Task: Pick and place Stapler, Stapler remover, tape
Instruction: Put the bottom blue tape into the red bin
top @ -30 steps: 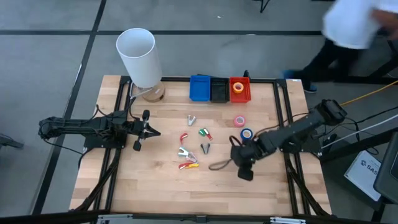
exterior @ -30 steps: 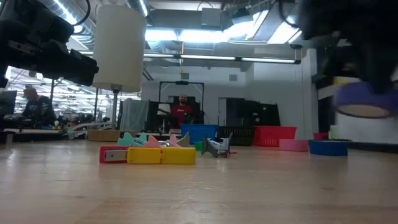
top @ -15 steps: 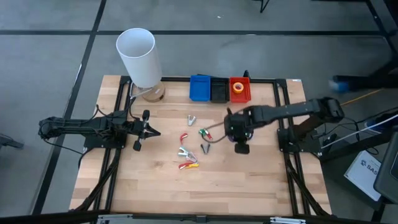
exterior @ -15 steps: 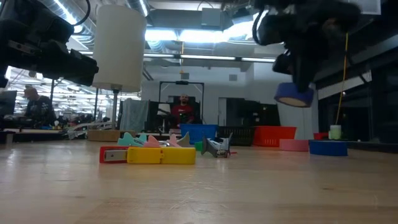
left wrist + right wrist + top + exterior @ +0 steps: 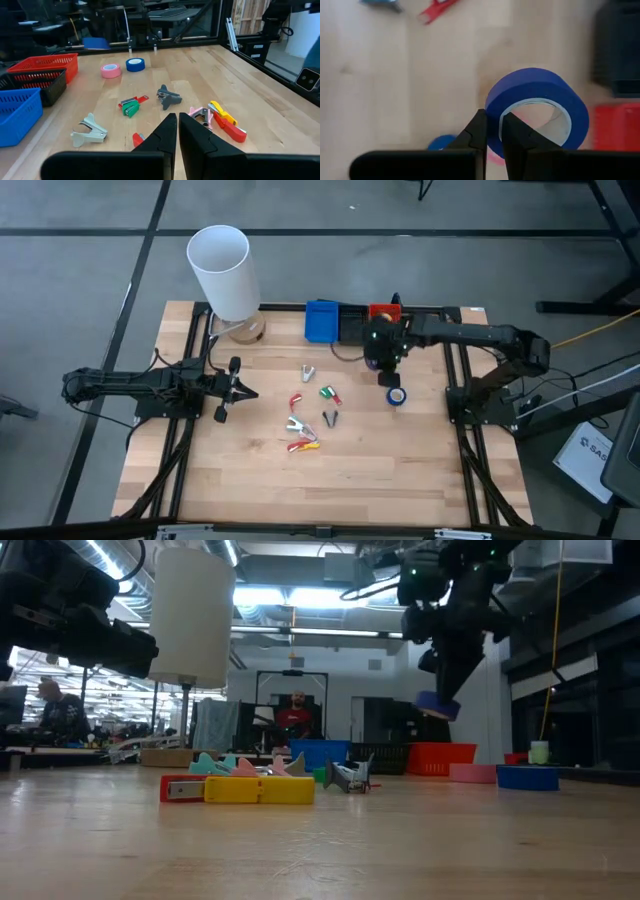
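My wooden table point(image 5: 400, 470) sits in a black metal frame point(image 5: 457, 380) on a grey floor point(image 5: 80, 270) crossed by dark lines. Tall white cylinder point(image 5: 222, 272) stands at the table's 11 o'clock corner; in the low view it blocks part of the room. Behind the table, 12 o'clock: open workshop hall, strip lights point(image 5: 300, 633) on the ceiling, exposed ducts. A person in a red top point(image 5: 293, 720) sits straight ahead; another person point(image 5: 55, 710) at 9 o'clock by cluttered benches. Dark glazed wall at 3 o'clock. White box point(image 5: 590, 452) on the floor at 4 o'clock.
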